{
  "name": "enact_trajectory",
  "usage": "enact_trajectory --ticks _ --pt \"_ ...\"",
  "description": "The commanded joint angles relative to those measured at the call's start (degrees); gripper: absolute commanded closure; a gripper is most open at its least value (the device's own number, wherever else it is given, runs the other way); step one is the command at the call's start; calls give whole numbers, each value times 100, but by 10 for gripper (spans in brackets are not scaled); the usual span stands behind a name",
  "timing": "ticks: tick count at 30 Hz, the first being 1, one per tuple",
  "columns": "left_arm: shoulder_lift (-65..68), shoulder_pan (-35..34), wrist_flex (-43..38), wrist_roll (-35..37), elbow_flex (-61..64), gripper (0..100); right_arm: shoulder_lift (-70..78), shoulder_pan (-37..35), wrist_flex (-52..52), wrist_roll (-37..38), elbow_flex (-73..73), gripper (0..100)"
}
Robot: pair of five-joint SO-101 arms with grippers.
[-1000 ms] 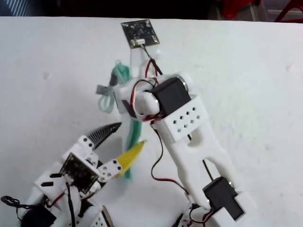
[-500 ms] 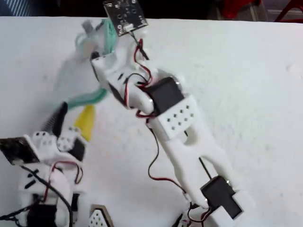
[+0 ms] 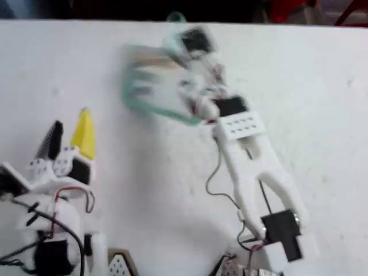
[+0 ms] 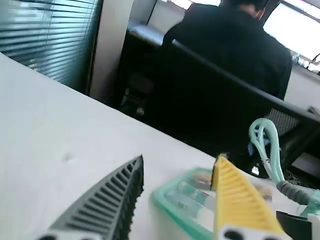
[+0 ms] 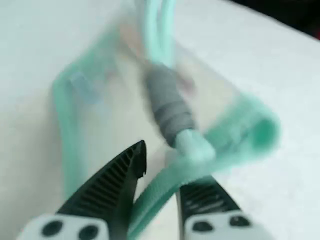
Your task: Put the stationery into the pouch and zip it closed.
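The pouch (image 3: 150, 86), upper centre of the high view, looks light, soft and floppy; its firmer green rim beside the grey zip pull (image 5: 167, 107) seems the best hold. The right gripper (image 5: 162, 165) pinches that rim; the left gripper (image 3: 70, 123), lower left, stands spread.

My high camera looks down over the white table (image 3: 322, 86); both wrist cameras, low, share the mint-edged clear pouch (image 4: 182, 197).

Left gripper (image 3: 70, 119) agape — right gripper (image 5: 169, 166) clamped
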Motion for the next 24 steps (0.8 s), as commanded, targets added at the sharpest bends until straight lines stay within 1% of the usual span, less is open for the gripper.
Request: enact_trajectory --ticks 1,3,5,13,16,21,24 --pt "-92 567 527 -299 -624 762 -136 180 -444 167 193 982" --pt "-92 919 721 -589 -747 762 -136 101 -444 167 185 982" --pt "-92 1068 756 -651 -765 762 -136 40 -391 167 220 982" --pt "-92 1059 651 -695 -756 762 -189 180 356 185 202 982" --pt "-92 1059 457 -914 -642 762 -233 13 752 229 123 982" --pt "-92 743 -18 -914 -308 762 -365 -479 1569 782 -202 982" --pt "-92 620 -62 -905 -281 762 -356 -514 2132 985 -475 982"
